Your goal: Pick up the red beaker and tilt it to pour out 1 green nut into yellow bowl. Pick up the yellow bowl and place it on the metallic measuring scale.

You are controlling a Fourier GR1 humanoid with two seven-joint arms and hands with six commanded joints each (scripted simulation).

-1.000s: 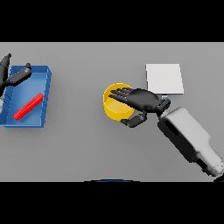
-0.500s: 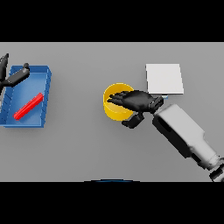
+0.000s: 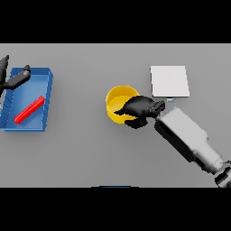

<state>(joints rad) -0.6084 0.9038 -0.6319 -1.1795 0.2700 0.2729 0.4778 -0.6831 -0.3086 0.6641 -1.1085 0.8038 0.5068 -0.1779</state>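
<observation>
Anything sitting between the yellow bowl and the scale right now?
Only the right hand, curled over the right rim of the yellow bowl, in the head view. Otherwise the table is bare up to the metallic measuring scale.

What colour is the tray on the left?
Blue tray, clearest in the head view.

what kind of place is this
Probably a lab-style test bench: a plain grey table with a flat scale, a yellow bowl under the right hand, and a blue tray holding a red beaker.
</observation>
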